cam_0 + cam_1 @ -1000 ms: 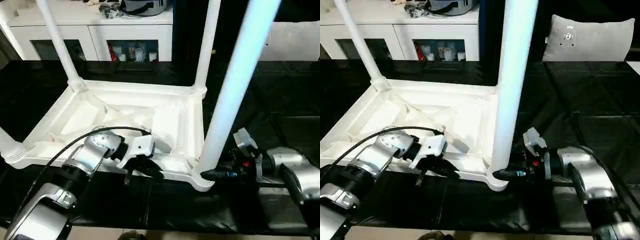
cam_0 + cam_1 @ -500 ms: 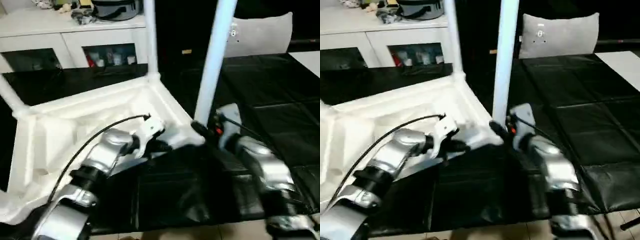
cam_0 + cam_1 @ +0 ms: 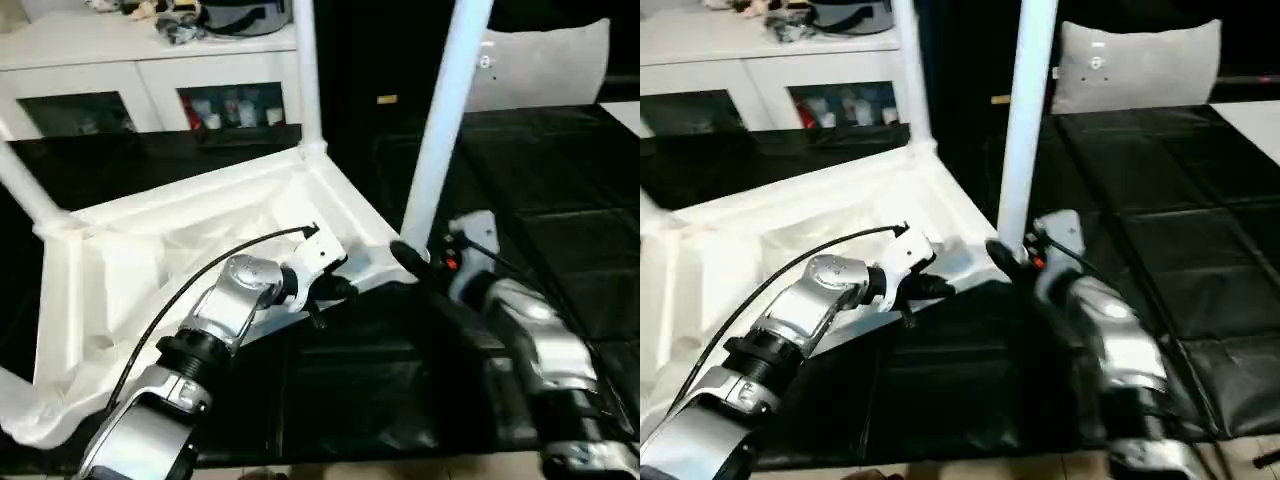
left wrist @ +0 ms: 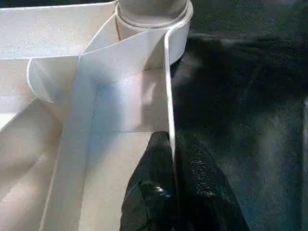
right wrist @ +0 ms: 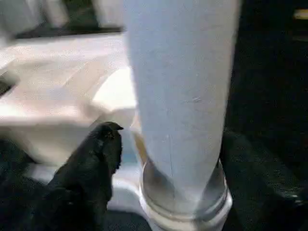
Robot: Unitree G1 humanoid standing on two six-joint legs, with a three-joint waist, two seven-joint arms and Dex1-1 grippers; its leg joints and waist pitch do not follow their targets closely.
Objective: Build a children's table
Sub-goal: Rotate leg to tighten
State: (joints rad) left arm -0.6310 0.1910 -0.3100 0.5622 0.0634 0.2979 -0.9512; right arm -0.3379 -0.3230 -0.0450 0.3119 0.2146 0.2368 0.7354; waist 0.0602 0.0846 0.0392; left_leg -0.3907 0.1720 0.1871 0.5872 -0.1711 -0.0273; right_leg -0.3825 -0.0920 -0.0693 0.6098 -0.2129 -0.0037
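The children's table lies upside down on the black mat, its white tabletop (image 3: 130,270) showing a ribbed underside. Legs stand in its corner sockets: one at the far corner (image 3: 306,80), one at the left (image 3: 25,190), one at the near right corner (image 3: 440,120). My left gripper (image 3: 322,293) is shut on the tabletop's thin near rim (image 4: 168,96), with a black finger (image 4: 151,183) on each side of the wall. My right gripper (image 3: 408,255) is open. Its fingers (image 5: 98,159) straddle the base of the near right leg (image 5: 180,96) just above the socket, with a gap beside the leg.
A white cabinet with glass doors (image 3: 150,60) runs along the back. A grey pillow (image 3: 1135,65) rests at the back right. Black mat (image 3: 560,180) stretches to the right of the table. A black cable (image 3: 220,260) arcs over my left forearm.
The tabletop has swung round relative to the cabinet, and the view has shifted too. My right gripper's fingers have spread away from the leg's base. The left grip on the rim is unchanged.
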